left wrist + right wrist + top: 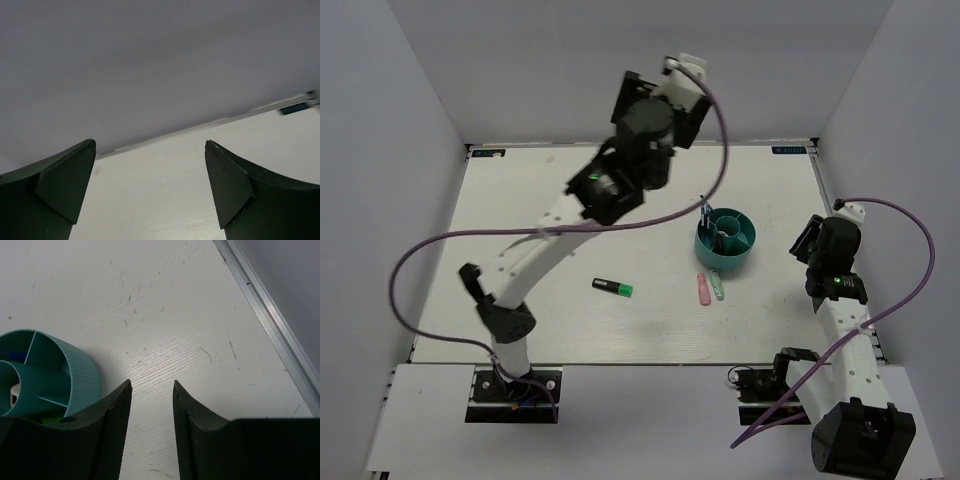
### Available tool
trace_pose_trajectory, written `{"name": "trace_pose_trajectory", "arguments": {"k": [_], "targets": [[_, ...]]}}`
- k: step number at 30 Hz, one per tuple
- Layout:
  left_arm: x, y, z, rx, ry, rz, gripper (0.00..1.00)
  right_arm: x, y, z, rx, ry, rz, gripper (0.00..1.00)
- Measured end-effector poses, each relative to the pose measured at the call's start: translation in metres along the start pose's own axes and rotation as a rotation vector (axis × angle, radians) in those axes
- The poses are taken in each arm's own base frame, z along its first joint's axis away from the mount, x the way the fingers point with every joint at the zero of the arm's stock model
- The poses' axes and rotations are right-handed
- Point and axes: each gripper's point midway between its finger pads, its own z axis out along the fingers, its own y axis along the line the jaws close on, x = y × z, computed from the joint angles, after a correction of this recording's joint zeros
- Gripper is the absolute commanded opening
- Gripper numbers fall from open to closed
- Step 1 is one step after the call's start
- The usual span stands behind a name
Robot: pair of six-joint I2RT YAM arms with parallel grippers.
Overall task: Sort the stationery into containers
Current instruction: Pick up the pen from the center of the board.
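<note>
The left tool (150,150) hangs high, its jaws wide apart and empty, facing the back wall. The right tool (152,385) is nearly closed on nothing, near the round teal plastic organiser (722,262). A black highlighter with a green cap (612,288) lies alone on the white counter (520,200). I'd lower the left tool so it straddles the barrel crosswise, mid-length.

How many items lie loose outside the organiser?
3: a black highlighter mid-table, plus a pink marker and pale green marker side by side near the organiser. Others may be hidden.
</note>
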Motion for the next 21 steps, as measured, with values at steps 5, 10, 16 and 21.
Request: {"name": "trace_pose_trajectory", "arguments": {"k": [5, 10, 16, 21], "targets": [[-0.020, 0.056, -0.024, 0.209, 0.010, -0.351, 1.00, 0.000, 0.001, 0.000, -0.005, 0.002, -0.001, 0.42], [0.118, 0.080, -0.004, 0.207, 0.475, -0.549, 0.98, 0.001, 0.004, 0.000, -0.023, 0.006, -0.003, 0.42], [0.282, 0.031, -0.047, 0.224, 1.117, -0.549, 0.28, 0.003, 0.007, 0.001, -0.040, 0.017, -0.007, 0.44], [0.314, 0.004, -0.107, 0.434, 1.342, -0.431, 0.54, 0.004, 0.009, 0.000, -0.052, 0.020, -0.008, 0.44]]}}
